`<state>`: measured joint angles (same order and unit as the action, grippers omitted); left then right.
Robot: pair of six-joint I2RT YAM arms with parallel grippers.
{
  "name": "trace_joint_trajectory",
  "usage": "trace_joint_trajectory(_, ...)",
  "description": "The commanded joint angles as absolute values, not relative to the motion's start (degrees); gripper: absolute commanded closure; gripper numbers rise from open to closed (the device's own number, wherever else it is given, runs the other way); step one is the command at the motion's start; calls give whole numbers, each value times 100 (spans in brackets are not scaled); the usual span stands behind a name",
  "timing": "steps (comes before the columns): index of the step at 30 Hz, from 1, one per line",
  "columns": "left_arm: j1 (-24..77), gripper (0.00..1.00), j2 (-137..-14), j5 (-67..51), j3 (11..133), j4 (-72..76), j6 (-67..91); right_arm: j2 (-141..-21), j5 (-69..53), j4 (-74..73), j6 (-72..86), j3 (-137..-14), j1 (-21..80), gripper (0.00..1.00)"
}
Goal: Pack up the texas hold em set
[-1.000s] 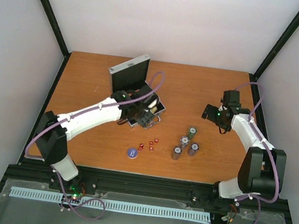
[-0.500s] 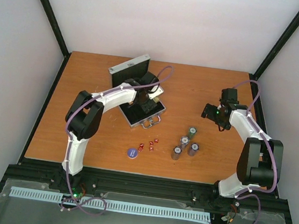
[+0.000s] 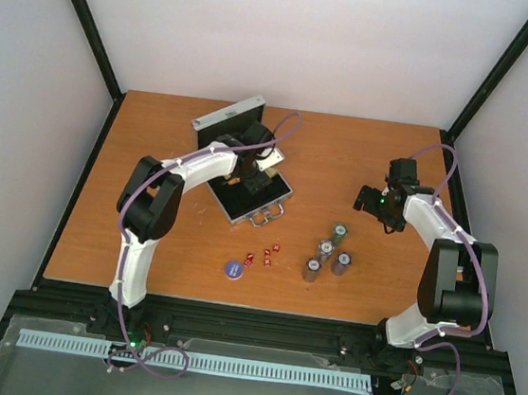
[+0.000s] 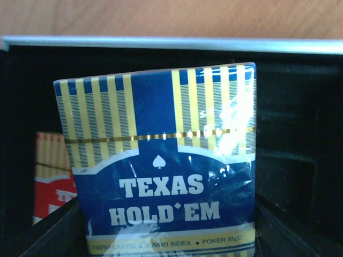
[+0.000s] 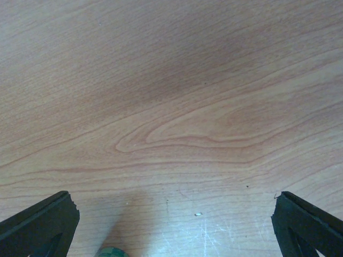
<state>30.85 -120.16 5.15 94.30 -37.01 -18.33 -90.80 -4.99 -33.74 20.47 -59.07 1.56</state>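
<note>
While the left gripper (image 3: 263, 173) hangs over the open case (image 3: 238, 212), its jaws are clamped on the blue box (image 4: 161, 160). The box's lower flanks sit between the dark fingers (image 4: 56, 231) at the bottom corners of the wrist view. It lies nearly flat over the black lining, face to the camera, with "Texas Hold'em" printed across it. The red box (image 4: 51, 179) lies inside the case, behind the blue one and to its left. Whether the blue box touches the case floor I cannot tell, since its underside is out of view. The lid (image 3: 227, 122) stands raised at the far side and the handle (image 3: 265, 220) is on the near edge.

The right gripper (image 5: 172, 202) hovers low over the table (image 3: 155, 147), well to the right of the case, its jaws wide apart above the wood. Four chip stacks (image 3: 326, 254) stand in a cluster near the front of the table. The red dice (image 3: 262, 255) lie just left of them, and the blue disc (image 3: 233, 268) is beside the dice, all apart from the case.
</note>
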Motion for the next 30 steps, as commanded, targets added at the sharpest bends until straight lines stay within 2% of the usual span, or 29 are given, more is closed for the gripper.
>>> trace_joint_trajectory(1, 3076, 32, -11703, 370, 9135, -3679, -1956, -9082, -543, -3274, 2113, -5764, 117, 0)
trace_joint_trajectory(7, 3067, 32, -11551, 396, 8604, -3486, -1908, -9052, -573, -3268, 2109, -5664, 118, 0)
trace_joint_trajectory(15, 3067, 31, -11551, 83, 8534, -3617, -1907, -9048, -630, -3280, 2101, -5709, 115, 0)
trace_joint_trajectory(24, 3067, 2, -11313, -144, 8490, -3778, -1986, -9079, -632, -3274, 2072, -5715, 123, 0)
trace_joint_trajectory(30, 3067, 0, -11169, -16, 8661, -3983, -2019, -9150, -663, -3252, 2082, -5763, 121, 0)
